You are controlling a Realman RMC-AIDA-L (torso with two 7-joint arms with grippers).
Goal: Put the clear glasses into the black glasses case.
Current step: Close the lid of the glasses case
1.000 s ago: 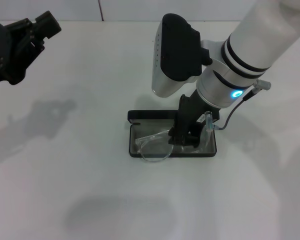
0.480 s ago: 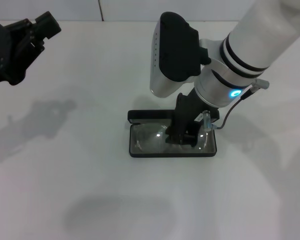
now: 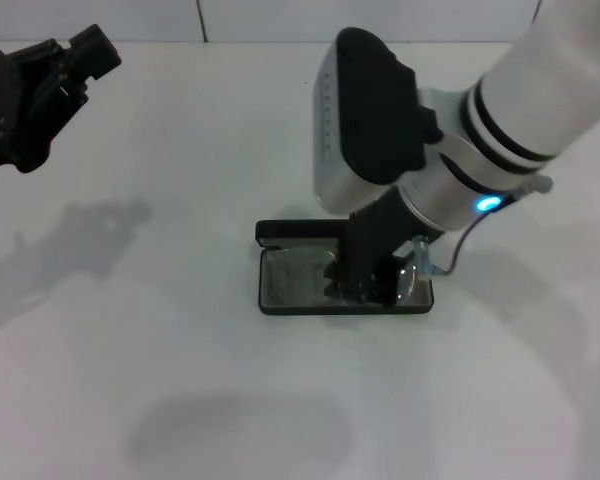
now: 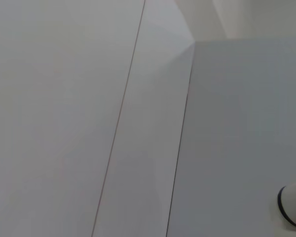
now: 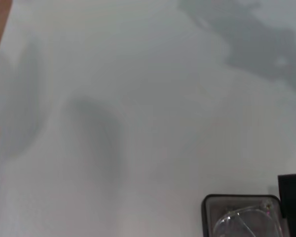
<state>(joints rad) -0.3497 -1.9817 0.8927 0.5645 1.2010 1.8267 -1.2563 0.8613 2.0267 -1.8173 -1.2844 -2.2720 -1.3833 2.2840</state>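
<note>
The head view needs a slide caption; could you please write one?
Right gripper rises from the transparent plastic glasses in the open black hinged case on the white table; left gripper parked aside.

We saw almost nothing but pale, flat surfaces through the left wrist camera. A wide light panel [image 4: 59,113] filled one side of the picture, crossed by a thin dark seam [image 4: 119,118] that ran slantwise from edge to edge. Beside it lay a narrower pale strip [image 4: 148,148], bounded by a second dark line [image 4: 179,148]. Past that line stood a greyer, slightly bluish panel [image 4: 241,133], whose edge met a lighter surface [image 4: 256,19] at a corner. At the picture's edge we noticed a small rounded white part with a black ring [image 4: 293,209]; we could not tell what it belonged to.
</note>
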